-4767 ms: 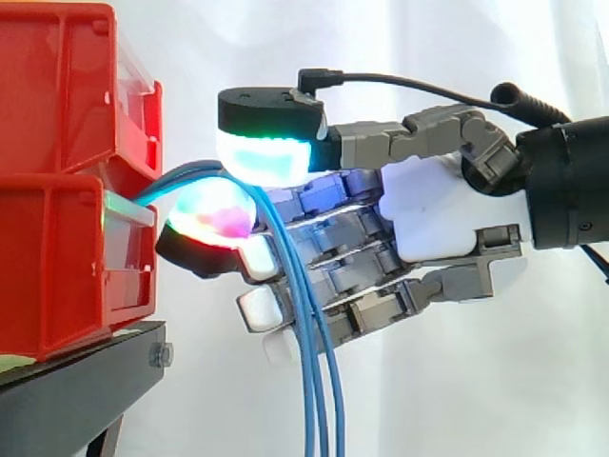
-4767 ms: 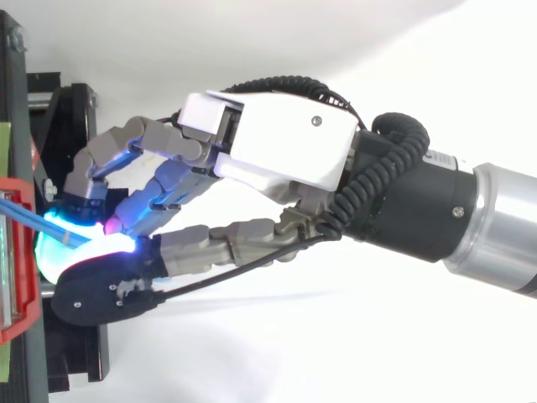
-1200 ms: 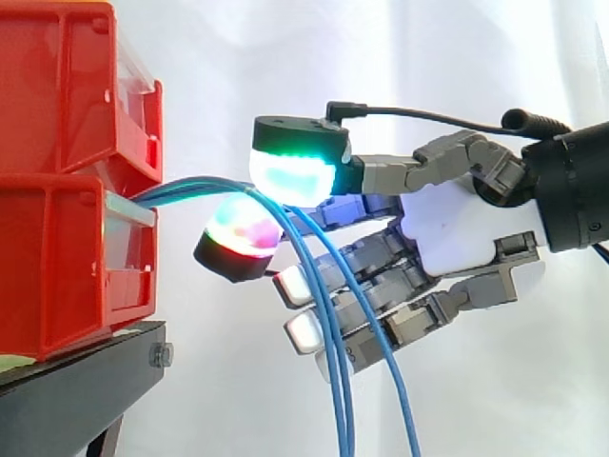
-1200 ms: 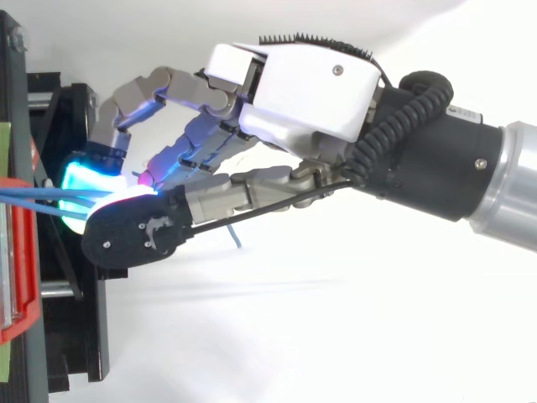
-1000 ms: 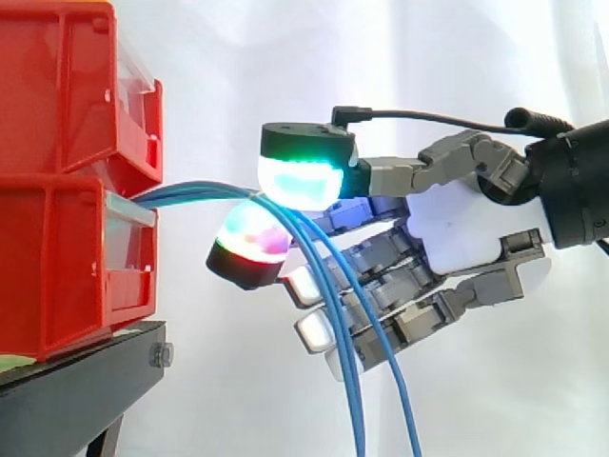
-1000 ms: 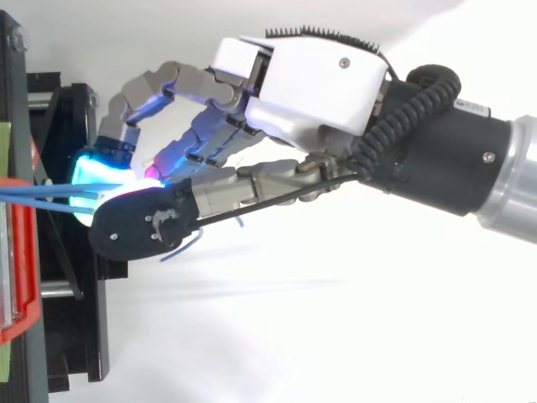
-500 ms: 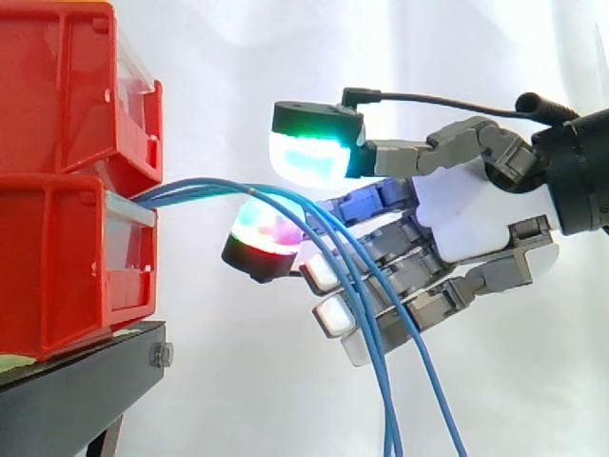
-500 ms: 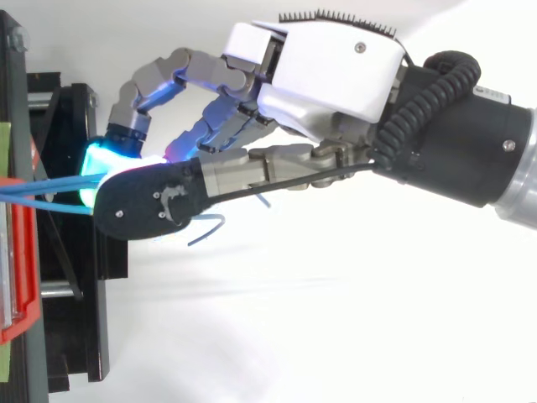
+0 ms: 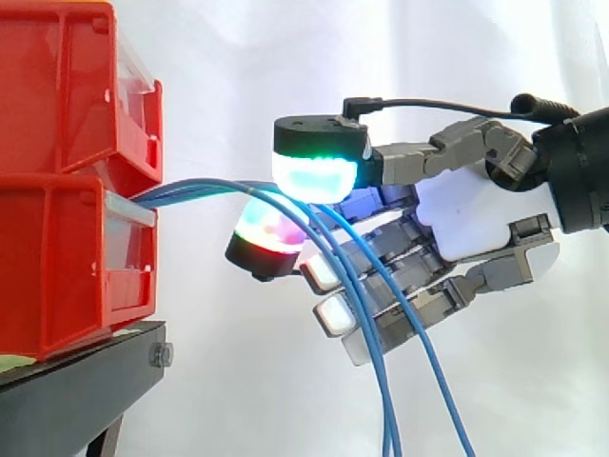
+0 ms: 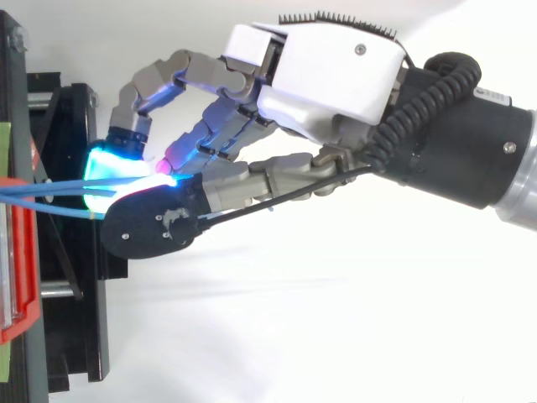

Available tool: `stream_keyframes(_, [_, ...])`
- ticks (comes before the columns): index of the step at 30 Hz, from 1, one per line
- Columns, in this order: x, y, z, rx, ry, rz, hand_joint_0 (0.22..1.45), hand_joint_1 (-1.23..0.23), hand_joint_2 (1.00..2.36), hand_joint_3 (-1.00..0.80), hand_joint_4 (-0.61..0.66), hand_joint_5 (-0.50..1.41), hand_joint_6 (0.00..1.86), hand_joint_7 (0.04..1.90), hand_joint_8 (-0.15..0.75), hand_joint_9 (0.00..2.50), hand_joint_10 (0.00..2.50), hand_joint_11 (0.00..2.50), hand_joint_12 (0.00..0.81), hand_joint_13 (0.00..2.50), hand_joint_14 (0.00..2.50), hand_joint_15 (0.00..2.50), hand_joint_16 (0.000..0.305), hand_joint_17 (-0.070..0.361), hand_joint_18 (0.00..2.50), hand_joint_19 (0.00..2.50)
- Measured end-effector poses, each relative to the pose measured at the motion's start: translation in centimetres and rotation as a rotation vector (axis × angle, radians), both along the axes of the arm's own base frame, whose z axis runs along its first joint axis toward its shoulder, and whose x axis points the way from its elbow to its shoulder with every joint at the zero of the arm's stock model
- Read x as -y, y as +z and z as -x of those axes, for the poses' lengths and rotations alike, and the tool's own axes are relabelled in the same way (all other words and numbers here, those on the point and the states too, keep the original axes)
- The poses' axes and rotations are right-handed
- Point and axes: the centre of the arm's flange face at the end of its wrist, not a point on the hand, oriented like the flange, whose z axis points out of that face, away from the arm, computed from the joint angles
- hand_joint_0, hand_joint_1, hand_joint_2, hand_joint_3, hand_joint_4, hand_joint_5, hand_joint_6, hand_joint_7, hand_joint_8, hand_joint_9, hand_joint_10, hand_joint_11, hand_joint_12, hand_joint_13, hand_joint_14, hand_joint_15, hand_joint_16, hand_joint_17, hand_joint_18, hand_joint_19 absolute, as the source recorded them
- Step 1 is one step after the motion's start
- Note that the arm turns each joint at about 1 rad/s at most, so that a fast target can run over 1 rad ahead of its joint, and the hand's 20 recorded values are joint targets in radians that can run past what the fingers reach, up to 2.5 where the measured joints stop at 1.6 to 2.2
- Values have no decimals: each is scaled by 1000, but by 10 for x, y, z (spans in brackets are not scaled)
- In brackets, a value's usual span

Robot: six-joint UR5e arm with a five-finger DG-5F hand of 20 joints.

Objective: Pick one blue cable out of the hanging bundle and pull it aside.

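Blue cables (image 9: 181, 191) run out of the lower red bin (image 9: 67, 276) at the left edge and cross open room before the white curtain (image 9: 219, 381). They pass between the hand's (image 9: 476, 224) thumb pad and a fingertip, which we see pinched on them. Below, they hang free, cut off by the bottom edge. We cannot tell how many strands are caught.

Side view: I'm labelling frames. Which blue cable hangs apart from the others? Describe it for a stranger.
Blue cables leave the red bins and arch through the hand. Two drop together; the stray cable slants farthest right, away from the bins.
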Motion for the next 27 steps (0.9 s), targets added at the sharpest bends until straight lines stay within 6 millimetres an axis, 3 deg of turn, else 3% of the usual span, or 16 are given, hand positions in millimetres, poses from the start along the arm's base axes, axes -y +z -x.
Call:
stream_keyframes(3, [1,0,0,0,0,0,640,-833,1000,-500,-24,-149,944,779,220,998,22,727,248,967,23,536,43,97,757,423])
stream_keyframes(6, [1,0,0,0,0,0,532,-718,1000,-500,14,-141,936,749,248,1023,20,711,268,989,23,536,47,105,771,436])
stream_keyframes(11, [1,0,0,-2,-1,0,507,-505,1000,-500,29,-128,913,783,264,1047,19,684,282,1009,21,543,49,110,794,447])
stream_keyframes(14, [1,0,0,-2,-1,0,569,-461,1000,-500,15,-128,908,819,255,1047,22,693,268,1004,24,551,46,103,773,465])
stream_keyframes(20, [1,1,0,-1,-1,0,585,-669,1019,-207,-15,-129,916,932,263,1039,22,710,273,1006,22,549,46,103,778,468])
stream_keyframes(21, [1,1,0,-1,-1,0,593,-703,1020,-175,-14,-138,942,848,261,1031,21,720,271,1005,23,554,46,103,778,460])
stream_keyframes(27, [1,1,0,-1,-1,0,655,-778,1023,-166,-109,-153,965,828,249,1014,21,739,267,1002,22,550,45,102,778,447])
